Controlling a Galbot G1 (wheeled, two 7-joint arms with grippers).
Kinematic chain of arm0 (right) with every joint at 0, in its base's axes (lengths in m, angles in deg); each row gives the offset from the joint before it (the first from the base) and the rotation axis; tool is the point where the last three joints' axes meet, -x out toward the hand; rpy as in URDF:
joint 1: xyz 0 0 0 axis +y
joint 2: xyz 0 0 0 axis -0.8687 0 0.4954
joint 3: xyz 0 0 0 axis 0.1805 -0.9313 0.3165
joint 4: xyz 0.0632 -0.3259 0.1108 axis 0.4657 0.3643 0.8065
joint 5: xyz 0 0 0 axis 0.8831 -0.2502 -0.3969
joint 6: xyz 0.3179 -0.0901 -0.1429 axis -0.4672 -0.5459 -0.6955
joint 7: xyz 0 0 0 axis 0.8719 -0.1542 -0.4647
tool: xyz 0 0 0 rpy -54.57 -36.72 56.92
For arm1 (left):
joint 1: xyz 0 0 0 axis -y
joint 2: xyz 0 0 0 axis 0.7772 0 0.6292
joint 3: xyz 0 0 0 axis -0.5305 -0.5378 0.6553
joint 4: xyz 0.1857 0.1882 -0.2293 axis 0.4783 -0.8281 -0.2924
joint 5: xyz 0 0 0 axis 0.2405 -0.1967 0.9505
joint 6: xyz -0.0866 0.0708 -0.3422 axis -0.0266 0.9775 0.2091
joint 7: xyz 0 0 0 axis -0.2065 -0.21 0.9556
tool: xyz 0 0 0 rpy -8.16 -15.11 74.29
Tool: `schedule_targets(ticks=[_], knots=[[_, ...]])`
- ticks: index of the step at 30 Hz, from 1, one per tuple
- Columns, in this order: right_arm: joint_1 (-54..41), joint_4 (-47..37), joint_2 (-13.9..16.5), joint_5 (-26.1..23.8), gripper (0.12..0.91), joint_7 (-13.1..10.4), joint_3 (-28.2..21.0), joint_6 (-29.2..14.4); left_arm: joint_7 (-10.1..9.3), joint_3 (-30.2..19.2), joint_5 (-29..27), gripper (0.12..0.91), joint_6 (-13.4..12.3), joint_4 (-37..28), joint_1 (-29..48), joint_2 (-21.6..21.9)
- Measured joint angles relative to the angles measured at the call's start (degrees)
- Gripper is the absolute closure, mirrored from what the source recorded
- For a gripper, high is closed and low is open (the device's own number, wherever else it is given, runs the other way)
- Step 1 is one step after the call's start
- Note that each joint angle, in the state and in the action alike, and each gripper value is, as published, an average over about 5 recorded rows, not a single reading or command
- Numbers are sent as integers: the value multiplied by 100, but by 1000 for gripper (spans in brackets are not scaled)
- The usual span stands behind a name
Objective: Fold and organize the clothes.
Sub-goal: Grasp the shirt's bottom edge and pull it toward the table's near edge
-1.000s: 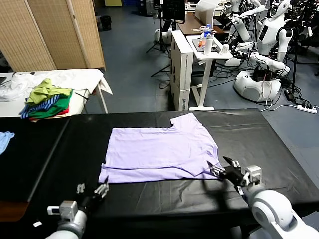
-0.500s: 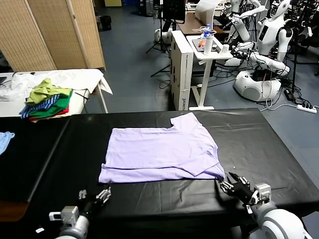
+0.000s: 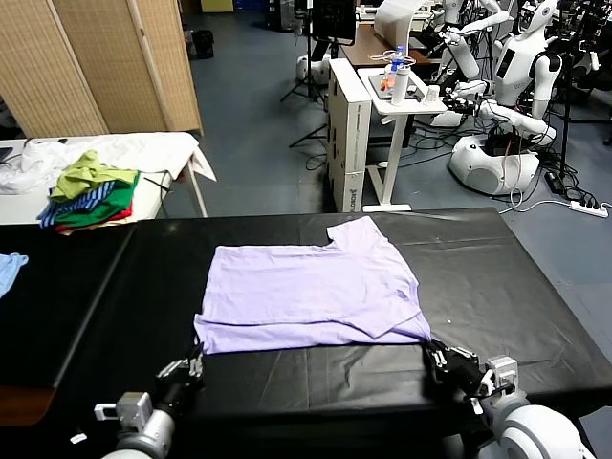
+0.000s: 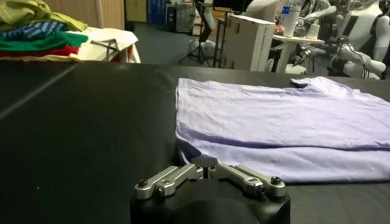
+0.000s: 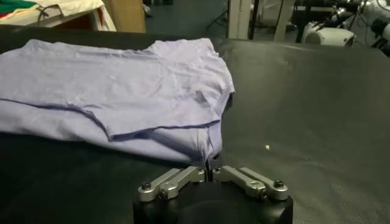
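Note:
The lavender T-shirt (image 3: 306, 292) lies flat on the black table (image 3: 497, 277), its bottom hem to the left and one sleeve at the far right. My left gripper (image 3: 188, 366) is at the shirt's near left corner; in the left wrist view the gripper (image 4: 205, 163) is shut with the corner of the shirt (image 4: 274, 122) at its tips. My right gripper (image 3: 438, 356) is at the near right corner; in the right wrist view the gripper (image 5: 209, 165) is shut on the edge of the shirt (image 5: 122, 91). No print patch shows.
A green, blue-striped and red pile of garments (image 3: 91, 191) lies on a white table (image 3: 163, 148) at the far left. A light blue cloth (image 3: 8, 268) lies at the left edge. A white cart (image 3: 382, 105) and other robots (image 3: 516, 86) stand beyond the table.
Both grippers moved to the shirt's near corners and went from open to shut. The shirt's near left corner shifted slightly.

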Motion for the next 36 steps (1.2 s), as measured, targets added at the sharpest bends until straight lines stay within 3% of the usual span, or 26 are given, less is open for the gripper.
schedule_targets(ticks=[8,20,23,25,27,29,33,36], knots=[[435,482,271,400,883,-290,309,571,-79,155,-226,886,24,201,-376,192],[1120,1180,284,443,872,-545,502,1036,-133,542,-407,886,105,520,-1234,642],[1248,1330,284,443,768,-621,546,1208,-132,627,-415,886,117,606,-1431,697],[1335,1439,295,443,658,-673,588,1280,-142,664,-412,874,142,666,-1540,704],[1435,1557,310,454,544,-716,640,1301,-175,678,-407,829,193,731,-1632,684],[1548,1684,330,504,430,-746,717,1301,-243,679,-390,732,283,814,-1716,643],[1655,1908,381,791,196,-751,933,1301,-475,674,-304,449,610,1032,-1858,542],[1499,1965,432,1075,130,-734,1072,1301,-610,715,-217,249,929,1222,-1898,484]])
